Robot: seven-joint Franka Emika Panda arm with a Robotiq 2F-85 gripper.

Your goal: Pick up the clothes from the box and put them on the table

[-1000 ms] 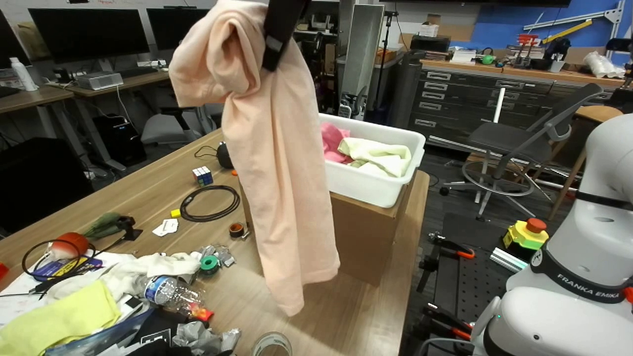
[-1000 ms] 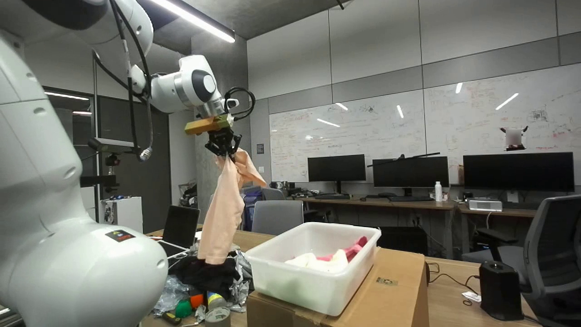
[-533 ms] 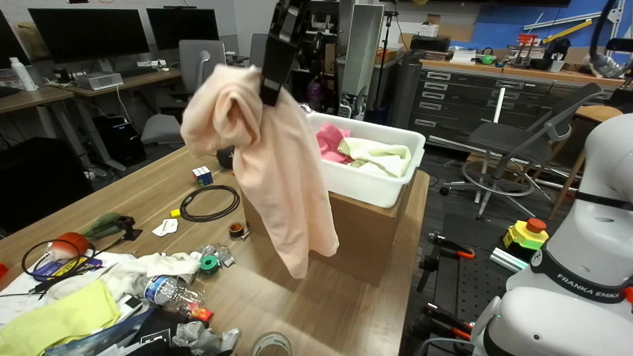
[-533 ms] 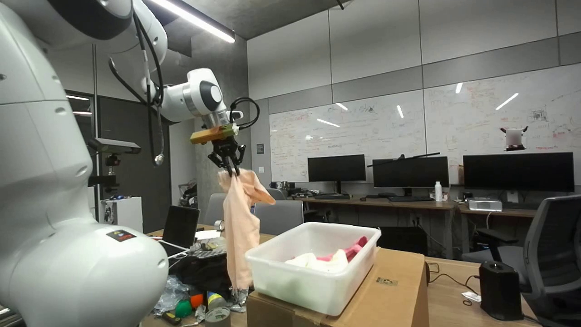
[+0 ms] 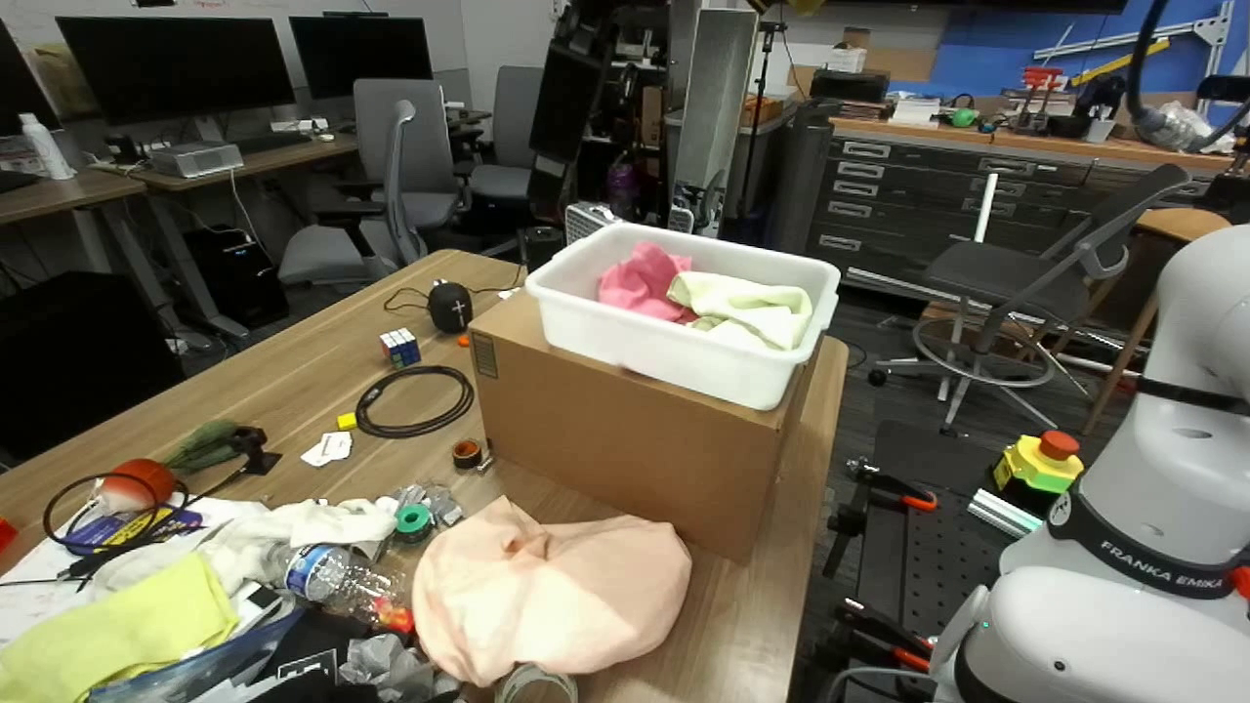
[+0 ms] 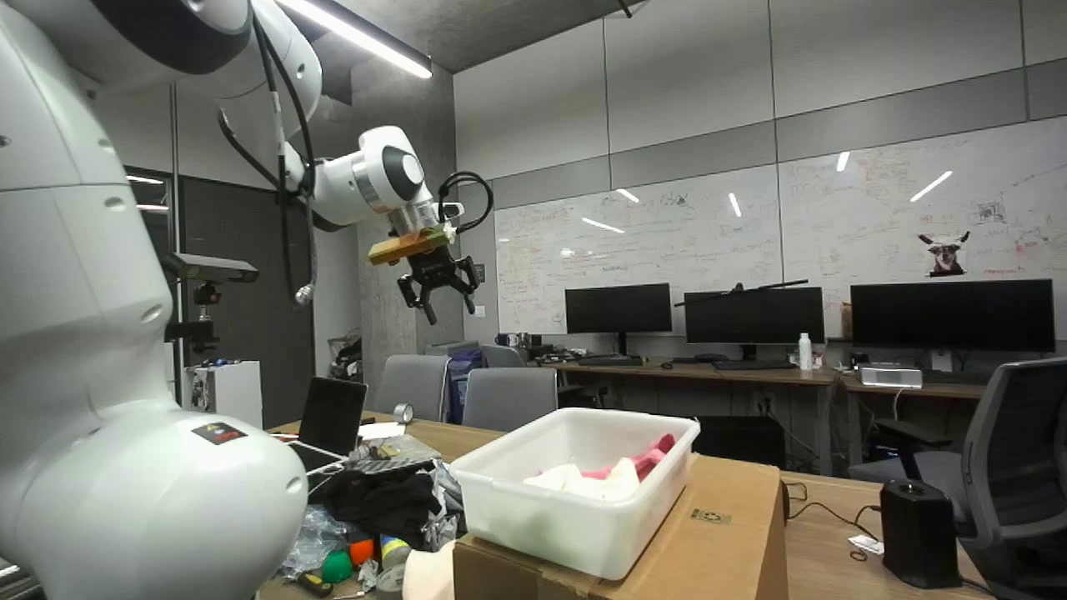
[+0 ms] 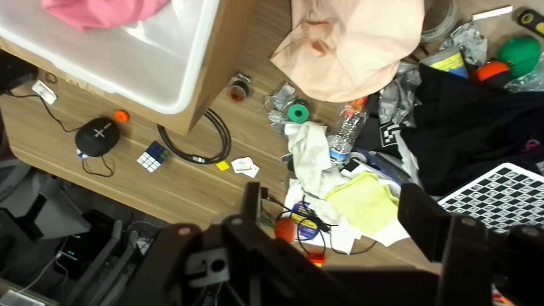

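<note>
The peach garment is spread in a puffed heap at the wooden table, in front of the cardboard box; in an exterior view only a corner of the garment shows. A white plastic box holds a pink cloth and a pale green cloth. High above the table, my gripper stands open, its fingers wide apart with nothing between them. The wrist view looks down past the gripper at the peach garment and the white box, both apart from it.
Under the white box is a tall cardboard box. Clutter fills the table beside the garment: a plastic bottle, a yellow cloth, a coiled cable, a puzzle cube and a black speaker.
My gripper came down with the peach garment hanging from it, then opened. The garment dropped away to the table, and the gripper shifted slightly toward the white box's side.
</note>
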